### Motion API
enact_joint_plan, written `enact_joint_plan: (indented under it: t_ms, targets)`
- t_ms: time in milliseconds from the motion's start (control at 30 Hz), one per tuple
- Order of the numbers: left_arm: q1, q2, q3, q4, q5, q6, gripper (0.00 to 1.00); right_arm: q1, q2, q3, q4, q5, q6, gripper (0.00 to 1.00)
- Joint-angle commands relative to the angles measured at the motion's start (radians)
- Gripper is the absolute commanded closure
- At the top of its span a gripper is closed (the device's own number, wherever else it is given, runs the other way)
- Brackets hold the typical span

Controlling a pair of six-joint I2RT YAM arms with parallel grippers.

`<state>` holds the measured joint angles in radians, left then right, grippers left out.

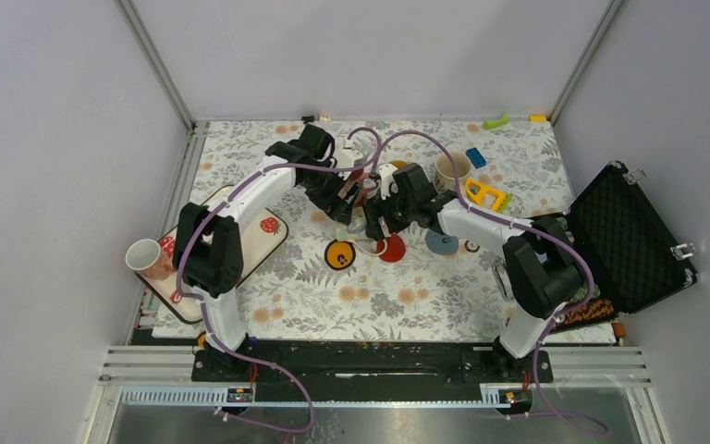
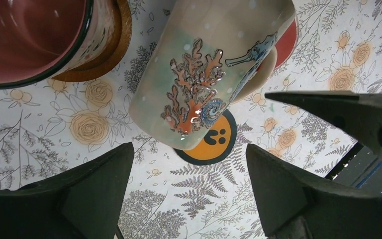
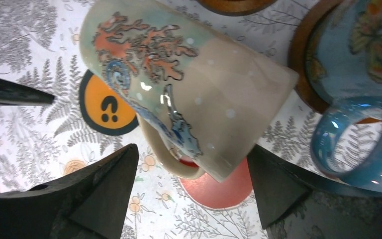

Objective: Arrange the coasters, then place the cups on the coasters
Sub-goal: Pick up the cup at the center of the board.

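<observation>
While hovering with both pincers gaping wide — left gripper (image 2: 189, 148), right gripper (image 3: 193, 148), neither holding anything — close squarely across the tipped coral-print mug (image 3: 194, 84) lying over the orange coaster (image 3: 104, 107) and red coaster (image 3: 219, 186), then right it gently.

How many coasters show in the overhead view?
3: an orange coaster, a red coaster beside it and a grey-blue coaster further right, in a row mid-table. Others may be hidden from this view.
</observation>
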<state>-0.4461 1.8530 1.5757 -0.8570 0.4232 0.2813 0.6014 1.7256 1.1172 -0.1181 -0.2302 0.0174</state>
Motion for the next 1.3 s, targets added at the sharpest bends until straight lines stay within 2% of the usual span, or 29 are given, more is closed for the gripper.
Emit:
enact_joint_plan:
  t_ms: [0, 233, 400, 500, 600, 633, 867, 1067, 1267]
  targets:
    - [-0.004, 0.023, 0.028, 0.048, 0.059, 0.017, 0.15, 0.003, 0.020, 0.042, 0.052, -0.128, 0.016, 0.15]
    - [-0.004, 0.075, -0.003, 0.061, 0.057, 0.024, 0.16, 0.003, 0.062, 0.069, 0.103, -0.231, 0.061, 0.24]
    - [-0.004, 0.089, -0.026, 0.073, 0.059, 0.035, 0.17, 0.003, 0.080, 0.080, 0.174, -0.274, 0.099, 0.37]
    - [-0.005, 0.098, -0.037, 0.076, 0.064, 0.039, 0.17, 0.002, 0.089, 0.082, 0.220, -0.308, 0.123, 0.58]
    - [-0.006, 0.094, -0.048, 0.076, 0.065, 0.046, 0.17, 0.003, 0.090, 0.088, 0.258, -0.352, 0.148, 0.98]
    - [-0.006, 0.086, -0.055, 0.076, 0.063, 0.049, 0.17, 0.003, 0.091, 0.095, 0.260, -0.362, 0.154, 1.00]
    - [0.036, -0.066, -0.092, 0.067, 0.055, 0.054, 0.13, 0.004, 0.052, 0.185, 0.155, -0.400, 0.138, 1.00]
    - [0.157, -0.290, -0.125, 0.017, 0.085, 0.067, 0.09, 0.049, -0.031, 0.234, -0.015, -0.376, 0.032, 1.00]
    - [0.288, -0.537, -0.249, -0.005, 0.084, 0.078, 0.05, 0.159, -0.121, 0.265, -0.193, -0.295, -0.127, 1.00]
